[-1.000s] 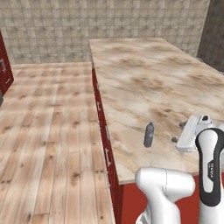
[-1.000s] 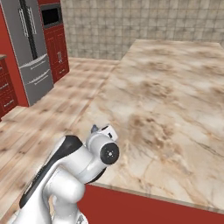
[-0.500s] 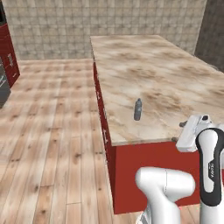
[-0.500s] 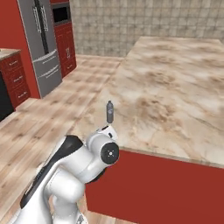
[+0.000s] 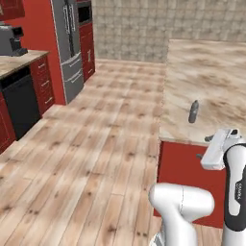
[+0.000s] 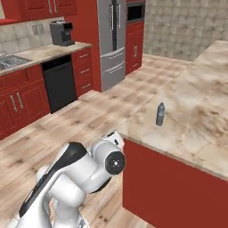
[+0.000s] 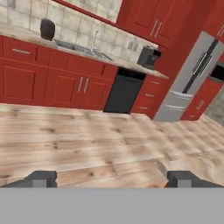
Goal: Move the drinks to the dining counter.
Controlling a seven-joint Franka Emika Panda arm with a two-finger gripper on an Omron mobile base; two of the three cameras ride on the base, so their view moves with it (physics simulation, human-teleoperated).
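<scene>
White glossy rounded arm segments, dark grey joint caps and bands, boxy white hand, small dark square finger tips (image 7: 41, 178), faint lettering on forearm

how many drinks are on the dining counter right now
1. A small bottle stands upright near the edge of the dining counter, also seen in the right base view. Parts of the counter run out of frame, so others may be hidden.

Dining counter (image 5: 211, 81) marbled stone, smooth; floor (image 5: 96, 144) wood planks; fridge (image 6: 111, 40) brushed metal; water bottle (image 6: 160, 114) clear plastic.
</scene>
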